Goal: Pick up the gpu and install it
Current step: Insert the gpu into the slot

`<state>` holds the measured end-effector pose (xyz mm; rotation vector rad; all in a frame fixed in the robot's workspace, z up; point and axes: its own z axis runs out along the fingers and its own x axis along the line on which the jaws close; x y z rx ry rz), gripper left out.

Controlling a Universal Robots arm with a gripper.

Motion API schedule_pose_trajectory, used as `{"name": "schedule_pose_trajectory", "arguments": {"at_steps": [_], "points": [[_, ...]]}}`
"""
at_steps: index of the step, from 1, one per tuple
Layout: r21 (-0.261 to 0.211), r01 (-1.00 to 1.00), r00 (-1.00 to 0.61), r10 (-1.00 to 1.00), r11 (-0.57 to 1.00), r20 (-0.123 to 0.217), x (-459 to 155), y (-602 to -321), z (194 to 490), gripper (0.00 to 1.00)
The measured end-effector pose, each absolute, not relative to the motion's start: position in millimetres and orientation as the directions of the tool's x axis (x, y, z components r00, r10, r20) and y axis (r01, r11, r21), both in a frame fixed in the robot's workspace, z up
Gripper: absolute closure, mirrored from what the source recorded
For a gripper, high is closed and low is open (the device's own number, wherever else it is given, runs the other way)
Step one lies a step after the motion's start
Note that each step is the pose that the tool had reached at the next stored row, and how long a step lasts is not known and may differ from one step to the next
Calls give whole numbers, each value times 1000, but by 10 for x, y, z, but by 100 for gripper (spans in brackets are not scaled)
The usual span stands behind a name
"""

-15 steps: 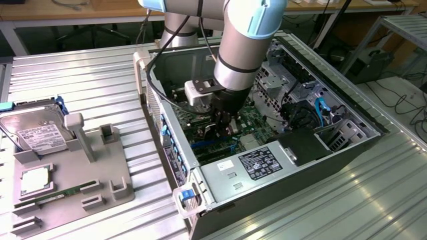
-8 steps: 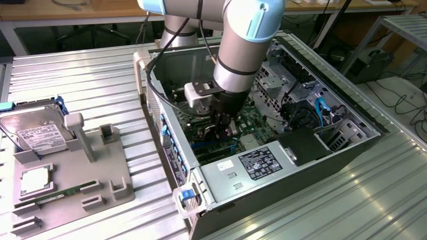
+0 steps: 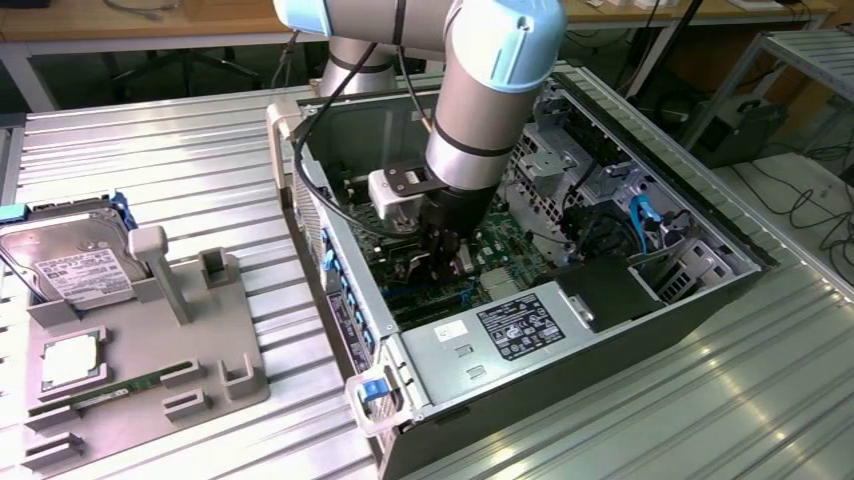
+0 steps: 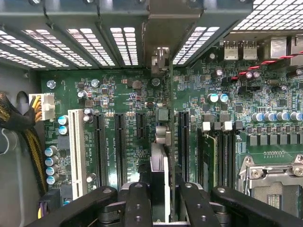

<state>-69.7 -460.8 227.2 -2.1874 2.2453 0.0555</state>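
The motherboard (image 4: 142,127) is showing dark green, dotted with silver-and-blue capacitors, black slots and one white slot (image 4: 75,149). At the exterior view's left, a pale grey fixture plate (image 3: 147,370) is carrying a silver hard drive (image 3: 74,265) with a white label and a narrow green memory stick (image 3: 114,392). The arm (image 3: 487,90) is gleaming silver with light blue caps. The gripper (image 4: 161,208) is looking black.

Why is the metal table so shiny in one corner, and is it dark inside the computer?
In the exterior view, the ribbed silver metal table reflects bright glare near the open grey computer case, while the case's inside lies in shadow. In the wrist view, the green motherboard is evenly lit, and light shines through the perforated metal slot covers.
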Motion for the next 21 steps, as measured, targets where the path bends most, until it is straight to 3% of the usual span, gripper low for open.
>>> {"name": "schedule_pose_trajectory", "arguments": {"at_steps": [4,5,6,21], "points": [[20,-999,-27,-999,26,-30,-719,-4606,2158,71],[21,-999,-26,-999,26,-29,-720,-4609,2183,65],[20,-999,-26,-999,26,-30,-719,-4607,2206,65],[13,-1000,-26,-999,26,-29,-719,-4605,2899,65]]}}
